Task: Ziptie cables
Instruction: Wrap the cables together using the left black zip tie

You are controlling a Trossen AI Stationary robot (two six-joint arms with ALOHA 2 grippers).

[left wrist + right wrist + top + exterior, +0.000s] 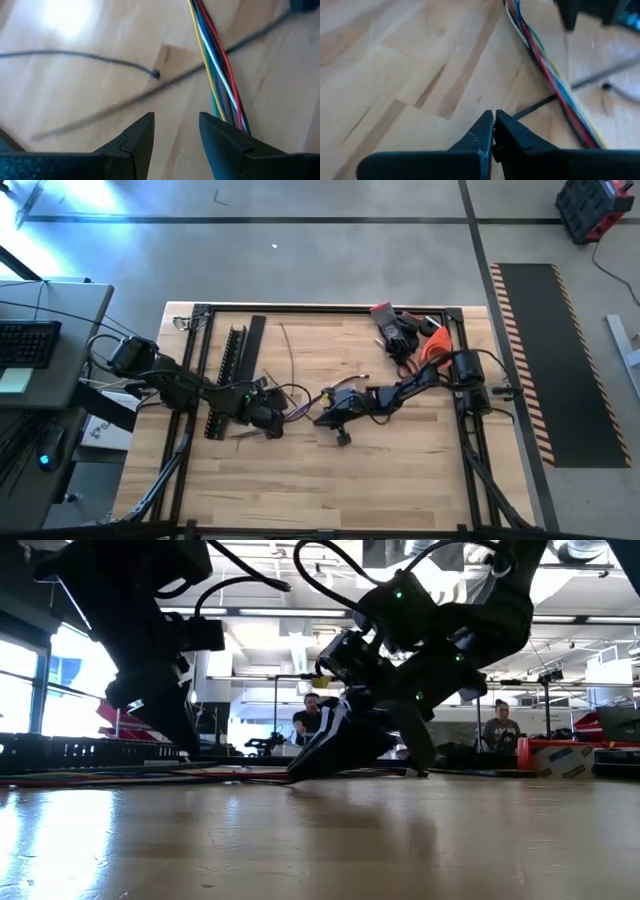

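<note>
On the far left of the worktop [400, 480] I see the slotted rail [228, 375] lying lengthwise, with a flat black strip [256, 345] just beside it. My left hand [268, 418] sits low just right of the rail's near end; from its wrist camera the fingers [140, 137] stand partly apart with bare wood between them, gripping nothing. The cables [217, 75] run past the outside of one finger, a bundle of red, blue, white and yellow strands lying on the wood. A thin dark ziptie [80, 56] lies apart from them. In the overhead view the cables [300, 402] lie between my two hands. My right hand [330, 415] is down near the middle of the worktop, fingers [480, 137] pinched together on the end of another ziptie, the bundle just beside it. Red and orange tools [405, 330] sit at the far right corner.
</note>
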